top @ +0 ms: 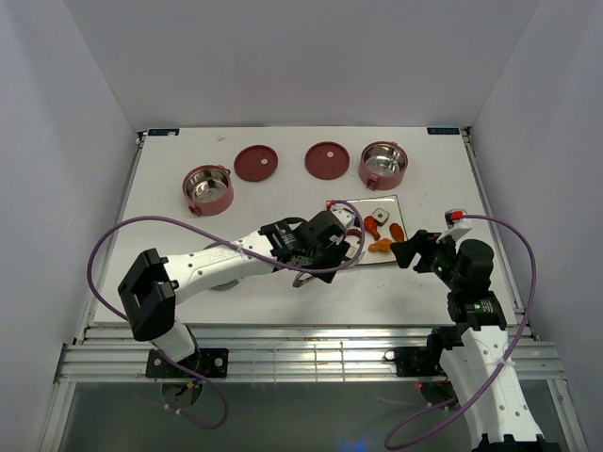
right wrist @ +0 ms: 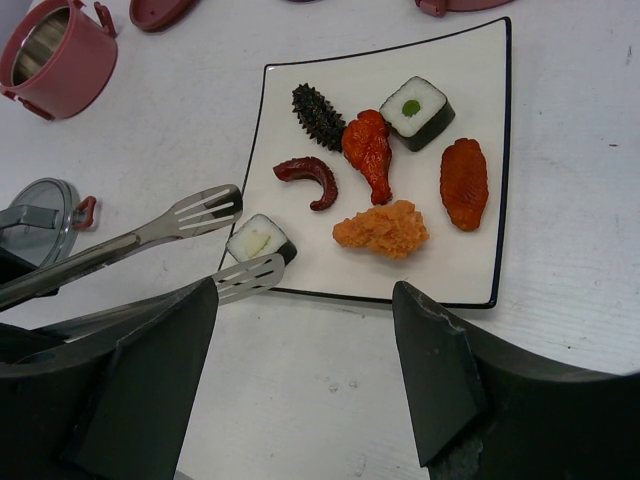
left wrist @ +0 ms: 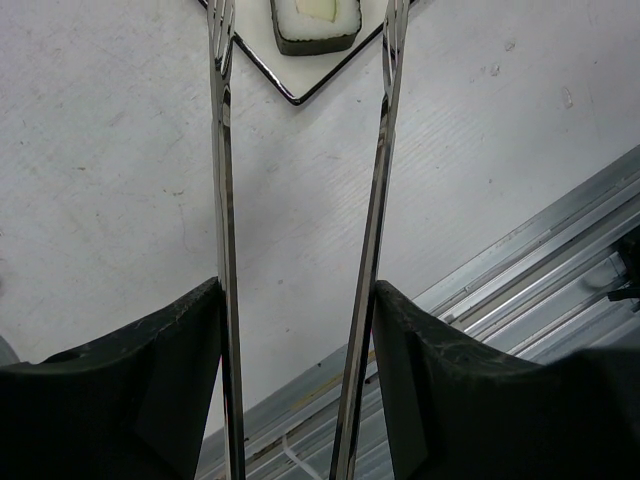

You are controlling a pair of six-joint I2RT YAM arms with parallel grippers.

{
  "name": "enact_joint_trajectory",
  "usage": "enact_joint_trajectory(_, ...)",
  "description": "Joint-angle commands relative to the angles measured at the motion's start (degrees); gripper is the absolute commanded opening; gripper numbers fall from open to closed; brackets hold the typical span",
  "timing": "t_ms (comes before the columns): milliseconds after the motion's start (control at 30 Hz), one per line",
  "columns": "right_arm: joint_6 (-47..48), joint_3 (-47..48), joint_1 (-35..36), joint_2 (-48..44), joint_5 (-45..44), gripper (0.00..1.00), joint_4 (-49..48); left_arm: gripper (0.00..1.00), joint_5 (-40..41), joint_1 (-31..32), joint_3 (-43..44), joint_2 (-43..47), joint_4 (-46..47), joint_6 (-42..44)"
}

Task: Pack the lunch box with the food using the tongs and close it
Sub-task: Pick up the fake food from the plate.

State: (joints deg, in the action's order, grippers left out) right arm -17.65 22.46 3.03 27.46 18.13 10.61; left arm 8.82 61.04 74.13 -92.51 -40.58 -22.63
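Note:
My left gripper [left wrist: 297, 330] is part open around the silver tongs [left wrist: 225, 200], whose two arms press against the inner faces of its fingers. The tong tips [right wrist: 205, 212] straddle a dark cube with a pale centre [right wrist: 258, 239] at the near-left corner of the white plate [right wrist: 470, 270]. Also on the plate lie an orange nugget [right wrist: 381, 228], an orange slice [right wrist: 464, 182], a dark-red curved sausage [right wrist: 308, 177] and a dark stick [right wrist: 317, 115]. Two red lunch box bowls [top: 208, 188] [top: 383, 165] stand open at the back. My right gripper [right wrist: 305, 370] hangs open and empty just off the plate's near edge.
Two dark-red disc lids [top: 255, 162] [top: 327, 159] lie between the bowls. The grey top cover with a red clasp [right wrist: 40, 205] sits left of the tongs. A red drumstick [right wrist: 369, 150] and a green-centred roll [right wrist: 416, 108] are also on the plate. The metal table rail [left wrist: 560, 260] runs close by.

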Motion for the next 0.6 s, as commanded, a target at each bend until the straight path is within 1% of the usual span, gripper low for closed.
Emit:
enact_joint_trajectory(0,0.8,0.2,0.0,-0.2,0.3,0.76,-1.0,0.68,0.7,0.4,2.2,0.0,2.3,0.9)
enact_joint_trajectory(233,0.8,0.1,0.0,-0.4,0.3,0.76,-1.0,0.67,0.5,0.4,2.8,-1.6,2.3,0.9)
enact_joint_trajectory(467,0.7,-0.1,0.0,-0.9,0.3,0.76,-1.0,0.61,1.4,0.4,3.2,-1.3,2.1,0.1)
enact_joint_trajectory(567,0.7,-0.1,0.0,-1.0,0.3,0.76,-1.0,0.58,3.4,0.4,4.2,-0.7,0.9,-0.4)
